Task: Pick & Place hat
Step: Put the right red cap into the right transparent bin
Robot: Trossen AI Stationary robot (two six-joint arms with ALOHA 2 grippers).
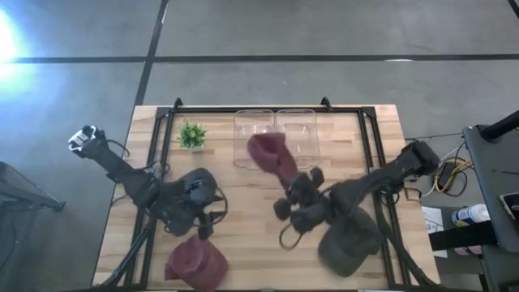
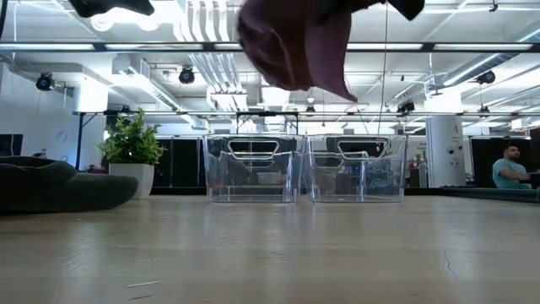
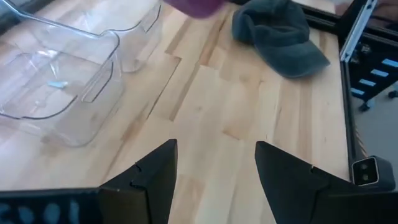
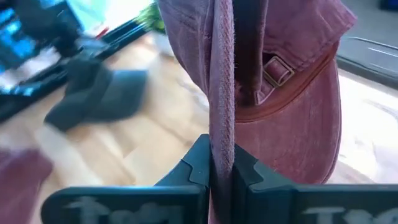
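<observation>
At the bottom of the high view a second maroon cap (image 1: pixel 196 261) lies flat on the table (image 1: pixel 243 235), left of centre, and a dark grey cap (image 1: pixel 349 243) lies at the lower right. Just above the maroon one the left gripper (image 1: pixel 197 212) waits over bare wood, its fingers half open with nothing between them, as the left wrist view shows.

Middle of the frame, the right gripper (image 4: pixel 221 171) is clamped tight on a fold of the hat (image 1: pixel 272 158), a maroon cap hanging below the fingers with its strap buckle showing in the right wrist view. In the low view the hat (image 2: pixel 295 46) dangles at the top of the frame, well clear of the table.

Farther back, at the upper centre of the high view, two clear bins stand side by side, the left bin (image 1: pixel 243 150) and the right bin (image 1: pixel 308 122); both look empty. A small plant (image 1: pixel 192 135) sits to their left.

The step in hand looks like the carry: the hat is lifted and overlaps the near edge of the bins from above. Next, the right arm would need to centre the hat over one bin, lower it past the rim, then release so the brim does not catch on the wall between the bins.
</observation>
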